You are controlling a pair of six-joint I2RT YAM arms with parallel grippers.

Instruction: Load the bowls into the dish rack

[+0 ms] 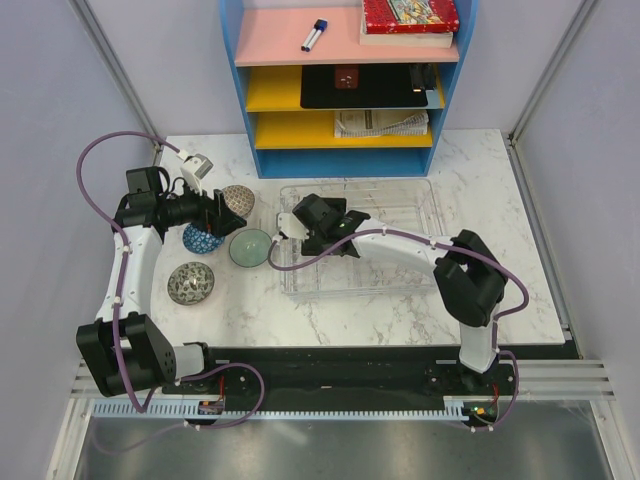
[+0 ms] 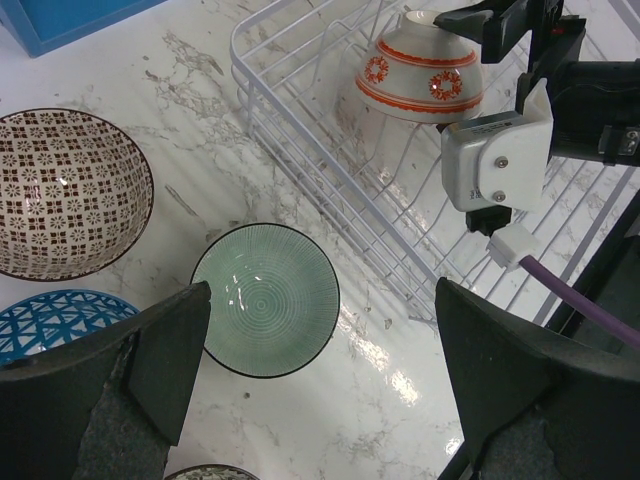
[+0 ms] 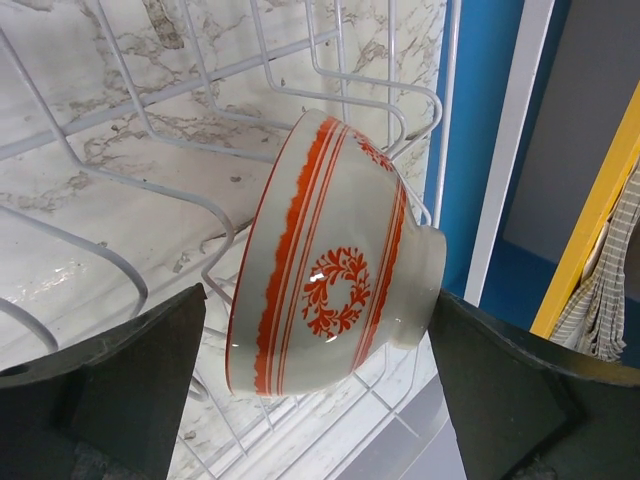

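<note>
Bowls: one racked, four waiting on the tabletop point(image 1: 480, 180).

At left, the grey speckled bowl point(image 1: 190, 283), blue bowl point(image 1: 200, 240), brown-patterned bowl point(image 1: 240, 198) and green bowl point(image 1: 250, 247) sit loose beside the dish rack point(image 1: 425, 190). The left arm point(image 1: 135, 270) hovers over the green one, jaws spread wide and empty, so it looks like the next pick. The orange-and-white bowl point(image 3: 335, 270) leans on its side among the wires near the rack's left end, the right arm point(image 1: 400, 245) holding its jaws spread either side, not gripping. That arm lies across the rack and blocks further loading. A blue shelf unit point(image 1: 345, 160) stands behind, clear of the work.
</note>
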